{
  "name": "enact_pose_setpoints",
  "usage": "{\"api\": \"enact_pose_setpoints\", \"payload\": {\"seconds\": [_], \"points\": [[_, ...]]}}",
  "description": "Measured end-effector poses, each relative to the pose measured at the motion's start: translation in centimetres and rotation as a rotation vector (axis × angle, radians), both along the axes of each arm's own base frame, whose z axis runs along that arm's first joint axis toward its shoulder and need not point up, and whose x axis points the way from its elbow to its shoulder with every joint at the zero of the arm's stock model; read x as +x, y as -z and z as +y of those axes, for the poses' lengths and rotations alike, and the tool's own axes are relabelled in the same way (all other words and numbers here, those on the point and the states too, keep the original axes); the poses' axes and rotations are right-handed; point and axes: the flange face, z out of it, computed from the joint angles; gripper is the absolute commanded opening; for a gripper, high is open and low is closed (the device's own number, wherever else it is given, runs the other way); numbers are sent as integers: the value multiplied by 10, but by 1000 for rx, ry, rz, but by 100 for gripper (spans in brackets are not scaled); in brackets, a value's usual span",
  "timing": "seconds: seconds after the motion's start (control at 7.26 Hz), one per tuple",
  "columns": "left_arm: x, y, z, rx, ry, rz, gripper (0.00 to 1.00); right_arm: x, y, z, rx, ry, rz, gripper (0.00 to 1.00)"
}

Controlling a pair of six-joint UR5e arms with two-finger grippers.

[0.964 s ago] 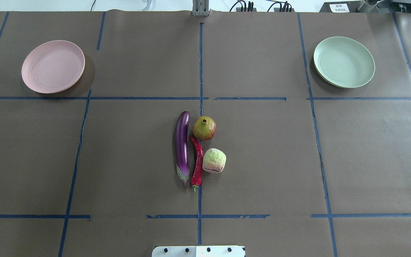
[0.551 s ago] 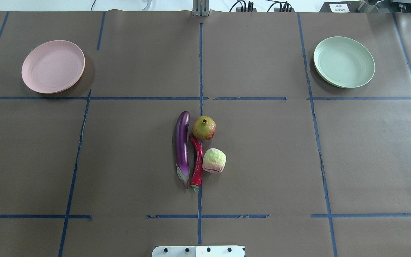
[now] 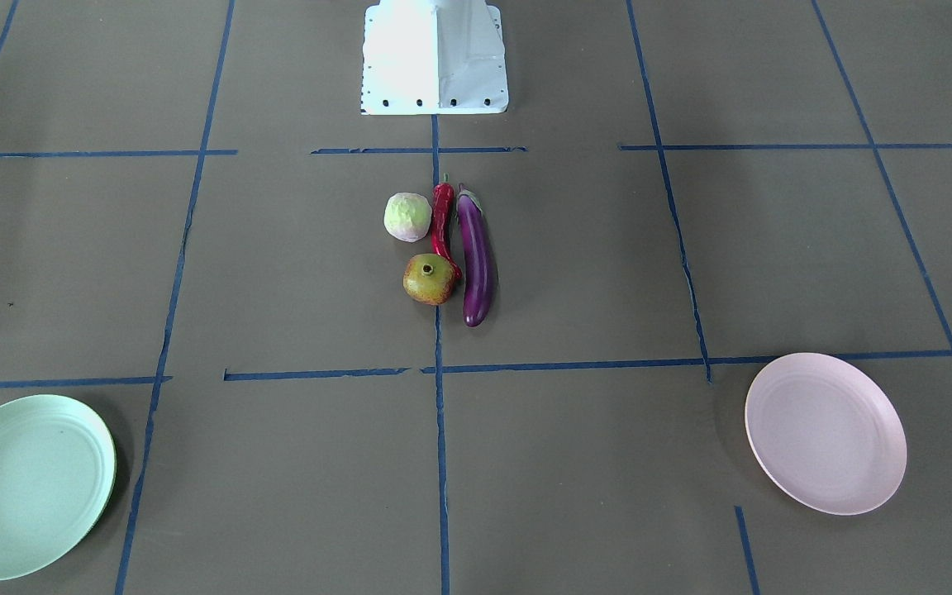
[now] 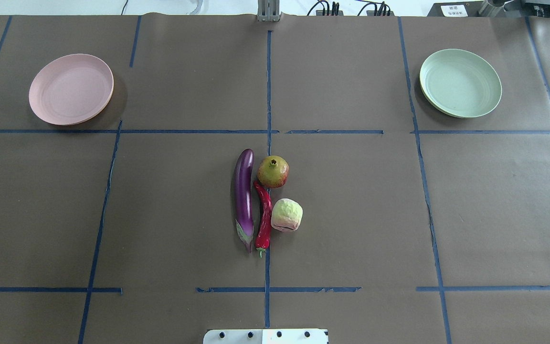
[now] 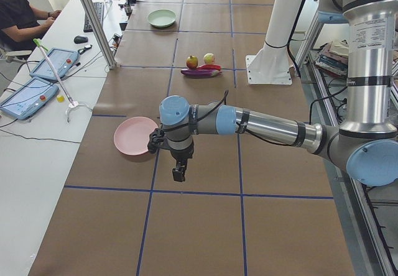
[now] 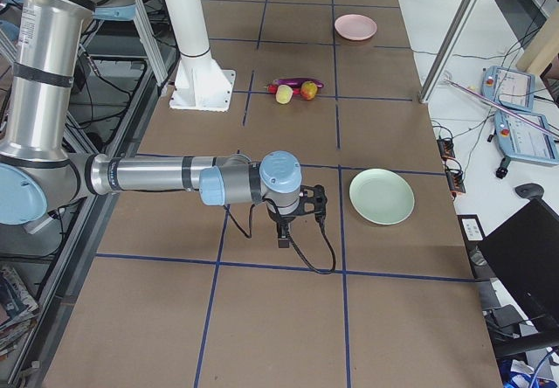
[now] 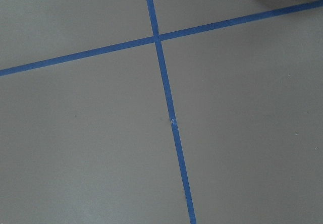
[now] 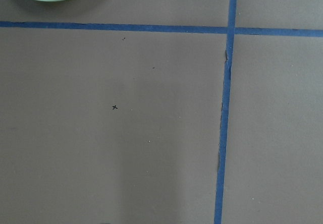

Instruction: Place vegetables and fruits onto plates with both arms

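The purple eggplant [image 4: 244, 191], red chili pepper [image 4: 265, 217], pomegranate-like fruit [image 4: 273, 172] and pale green-white fruit [image 4: 287, 215] lie bunched at the table's middle. The pink plate [image 4: 71, 89] is at the far left and the mint green plate [image 4: 460, 89] at the far right; both are empty. My left gripper [image 5: 179, 175] hangs over bare paper beside the pink plate [image 5: 134, 136]. My right gripper [image 6: 284, 241] hangs over bare paper beside the green plate [image 6: 382, 197]. Both show only in the side views, so I cannot tell whether they are open or shut.
The white base block [image 3: 435, 58] stands at the robot's edge, close behind the produce. Blue tape lines [image 4: 268, 95] cross the brown paper. A person sits at the side desk [image 5: 18, 15] with tablets [image 5: 28, 96]. Metal posts [image 5: 93, 21] stand along the far edge.
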Motion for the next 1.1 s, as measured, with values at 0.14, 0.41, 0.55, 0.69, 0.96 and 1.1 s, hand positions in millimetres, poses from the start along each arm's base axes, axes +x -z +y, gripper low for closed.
{"api": "enact_pose_setpoints", "payload": {"seconds": [0.14, 0.41, 0.55, 0.69, 0.96, 1.1], "points": [[0, 2, 0, 3, 0, 5, 100, -1, 5, -1, 9, 1, -8, 100], [1, 5, 0, 9, 0, 11, 100, -10, 15, -4, 21, 13, -15, 100], [1, 5, 0, 8, 0, 11, 100, -22, 24, -7, 15, 21, -18, 100], [1, 2, -1, 5, 0, 11, 100, -36, 36, -9, 3, 17, -23, 100], [1, 5, -1, 12, -3, 13, 100, -92, 88, -31, -40, -25, -58, 100], [2, 7, -1, 19, -6, 16, 100, -132, 128, -50, -77, -52, -91, 100]]}}
